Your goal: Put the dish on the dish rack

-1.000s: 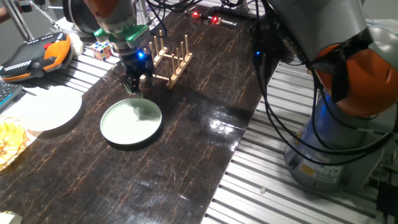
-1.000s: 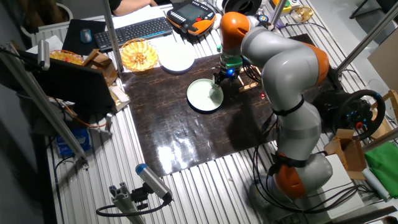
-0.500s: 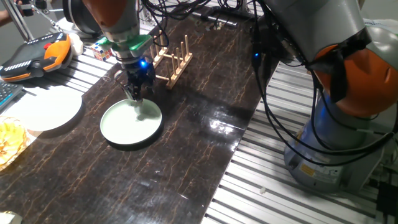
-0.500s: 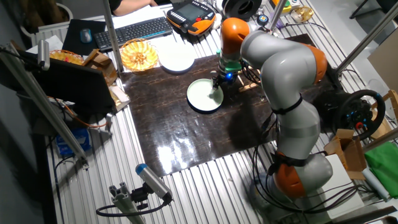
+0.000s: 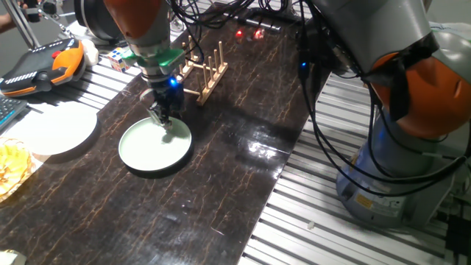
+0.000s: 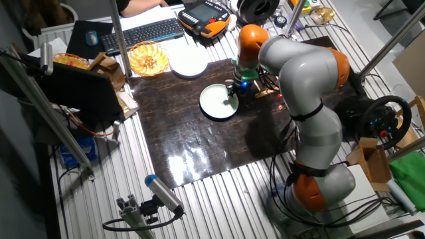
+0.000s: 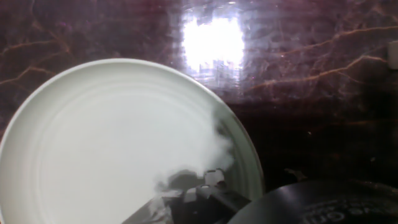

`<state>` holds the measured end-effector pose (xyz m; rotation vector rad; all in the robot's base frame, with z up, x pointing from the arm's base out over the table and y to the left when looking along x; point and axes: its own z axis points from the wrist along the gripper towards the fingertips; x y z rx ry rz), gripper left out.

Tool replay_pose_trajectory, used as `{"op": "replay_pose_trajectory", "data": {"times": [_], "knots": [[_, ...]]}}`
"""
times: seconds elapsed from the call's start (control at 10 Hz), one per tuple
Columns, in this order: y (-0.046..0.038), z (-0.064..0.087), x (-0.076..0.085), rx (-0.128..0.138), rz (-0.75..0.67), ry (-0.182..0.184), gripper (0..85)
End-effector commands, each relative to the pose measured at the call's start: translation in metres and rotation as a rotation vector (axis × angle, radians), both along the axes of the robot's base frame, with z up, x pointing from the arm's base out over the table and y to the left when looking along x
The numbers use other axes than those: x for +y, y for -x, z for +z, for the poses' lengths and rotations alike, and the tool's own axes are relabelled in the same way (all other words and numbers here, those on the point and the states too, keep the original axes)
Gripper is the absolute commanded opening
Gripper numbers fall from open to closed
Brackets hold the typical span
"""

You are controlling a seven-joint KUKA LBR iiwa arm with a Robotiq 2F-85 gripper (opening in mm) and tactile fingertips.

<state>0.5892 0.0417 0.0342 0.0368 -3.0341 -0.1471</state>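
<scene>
The tool [image 5: 165,120] stands low over the dish [image 5: 151,149] rim, positioned for an edge grasp; the jaws are about half open, but whether they are moving cannot be determined. The dish lies flat on the surface [image 5: 221,162], the rack [image 5: 204,70] just behind the tool.

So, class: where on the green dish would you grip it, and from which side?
Grip the raised rim on the edge nearest the rack, coming from above. The dish lies flat on the table, so only its rim gives the fingers something to pinch, one inside, one outside. The gripper hangs right over that edge.
</scene>
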Motion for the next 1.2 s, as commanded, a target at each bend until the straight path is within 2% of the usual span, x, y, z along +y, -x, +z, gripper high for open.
{"op": "replay_pose_trajectory", "data": {"times": [0.0,0.2,0.4,0.6,0.8,0.9,1.1], "knots": [[-0.0004,0.002,0.0,0.008,0.004,-0.013,35.7],[0.0002,0.002,0.001,0.005,0.03,-0.057,4.7],[-0.0003,0.003,0.002,0.006,0.039,-0.058,2.0],[-0.0002,0.018,0.0,0.005,0.045,-0.038,2.0],[0.0022,0.046,-0.004,0.009,0.041,-0.016,2.0],[0.0058,0.065,-0.007,0.01,0.036,-0.003,2.0],[0.0134,0.102,-0.017,0.018,0.024,0.044,2.0]]}}
